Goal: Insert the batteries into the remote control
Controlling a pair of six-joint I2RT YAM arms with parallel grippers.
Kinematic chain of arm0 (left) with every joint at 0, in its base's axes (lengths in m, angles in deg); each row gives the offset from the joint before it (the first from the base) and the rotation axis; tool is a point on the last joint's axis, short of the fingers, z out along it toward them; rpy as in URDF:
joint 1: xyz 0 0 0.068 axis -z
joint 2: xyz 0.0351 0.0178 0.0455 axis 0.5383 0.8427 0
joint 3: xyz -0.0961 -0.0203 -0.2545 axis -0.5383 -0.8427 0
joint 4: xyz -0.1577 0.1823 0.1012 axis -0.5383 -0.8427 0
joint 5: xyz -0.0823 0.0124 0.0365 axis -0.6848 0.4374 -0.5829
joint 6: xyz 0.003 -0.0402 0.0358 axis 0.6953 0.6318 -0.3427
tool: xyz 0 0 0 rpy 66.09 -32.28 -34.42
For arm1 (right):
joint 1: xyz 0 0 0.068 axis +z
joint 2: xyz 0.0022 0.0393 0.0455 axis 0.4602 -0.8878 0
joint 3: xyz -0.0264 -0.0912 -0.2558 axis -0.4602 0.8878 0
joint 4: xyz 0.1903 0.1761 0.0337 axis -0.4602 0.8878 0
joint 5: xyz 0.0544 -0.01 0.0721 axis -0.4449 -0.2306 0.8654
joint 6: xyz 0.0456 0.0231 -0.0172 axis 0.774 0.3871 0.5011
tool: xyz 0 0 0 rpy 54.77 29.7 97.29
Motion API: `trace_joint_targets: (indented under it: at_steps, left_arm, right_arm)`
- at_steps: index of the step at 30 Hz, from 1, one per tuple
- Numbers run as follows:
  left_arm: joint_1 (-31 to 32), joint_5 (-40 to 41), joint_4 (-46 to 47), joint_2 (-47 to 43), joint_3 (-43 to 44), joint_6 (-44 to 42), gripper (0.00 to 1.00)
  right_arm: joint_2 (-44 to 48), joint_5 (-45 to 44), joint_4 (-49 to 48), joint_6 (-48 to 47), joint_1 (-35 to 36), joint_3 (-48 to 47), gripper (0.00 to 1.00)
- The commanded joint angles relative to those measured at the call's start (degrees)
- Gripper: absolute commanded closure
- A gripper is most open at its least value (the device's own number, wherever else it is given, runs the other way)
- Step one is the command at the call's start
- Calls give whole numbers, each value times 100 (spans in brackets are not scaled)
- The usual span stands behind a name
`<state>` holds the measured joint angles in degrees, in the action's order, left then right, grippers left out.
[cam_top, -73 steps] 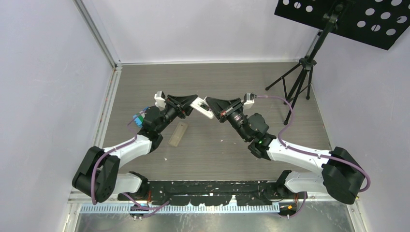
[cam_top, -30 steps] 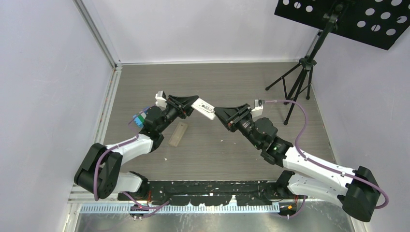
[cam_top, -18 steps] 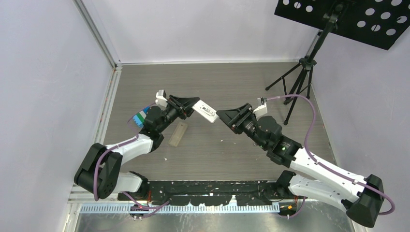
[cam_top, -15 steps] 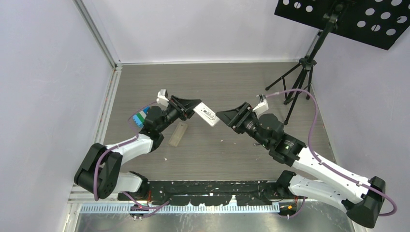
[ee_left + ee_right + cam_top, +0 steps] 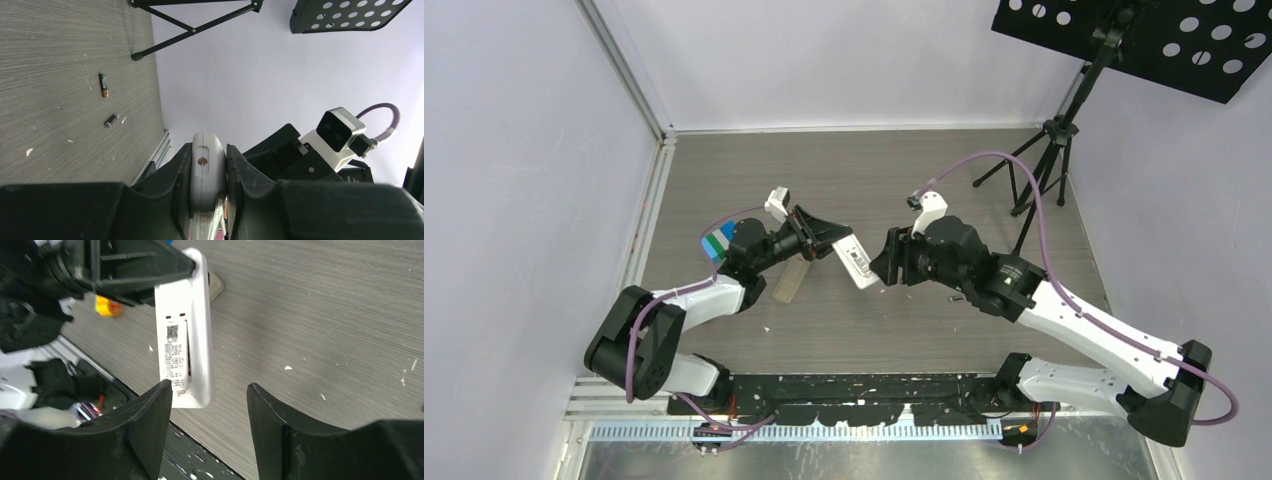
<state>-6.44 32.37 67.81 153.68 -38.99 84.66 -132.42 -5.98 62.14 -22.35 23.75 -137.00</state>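
Observation:
My left gripper [image 5: 832, 243] is shut on one end of the white remote control [image 5: 857, 264] and holds it above the table. In the left wrist view the remote control [image 5: 207, 170] shows end-on, squeezed between both fingers. My right gripper [image 5: 890, 258] stands open at the remote's free end. In the right wrist view the remote control [image 5: 192, 345] shows its back with a white label [image 5: 173, 352]; its lower end lies just ahead of the left finger [image 5: 145, 425], with nothing between the jaws. Two batteries [image 5: 103, 85] [image 5: 111, 120] lie on the table.
A translucent grey-tan bar [image 5: 792, 279] lies on the wood table under the left arm. A black tripod stand [image 5: 1044, 150] with a perforated panel stands at the back right. White walls close in the left, back and right sides.
The right gripper opened and swung round at the remote's free end. The left arm tipped the remote down and toward the near right.

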Motion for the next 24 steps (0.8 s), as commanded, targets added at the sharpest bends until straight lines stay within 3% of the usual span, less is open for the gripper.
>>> trace_joint_targets:
  at_steps: [1, 4, 7, 11, 18, 24]
  left_arm:
    - [-3, -188, 395, -8, 92, -141, 100]
    - [-3, -169, 409, 11, 66, -152, 100]
    - [-3, -155, 429, 38, 56, -140, 100]
    - [-3, -125, 431, 30, 56, -126, 100]
    - [-3, 59, 430, -27, 9, -59, 100]
    - [-3, 389, 437, -118, -65, -53, 100]
  right_arm:
    - [-224, -280, 327, -779, 271, -456, 40]
    - [-255, -308, 195, -798, 407, -460, 44]
    - [-230, -374, 72, -715, 477, -412, 56]
    - [-163, -502, -22, -542, 496, -367, 60]
    - [2, -971, -28, 66, 509, -354, 58]
    - [-95, -1183, 577, 1874, 498, -660, 54]
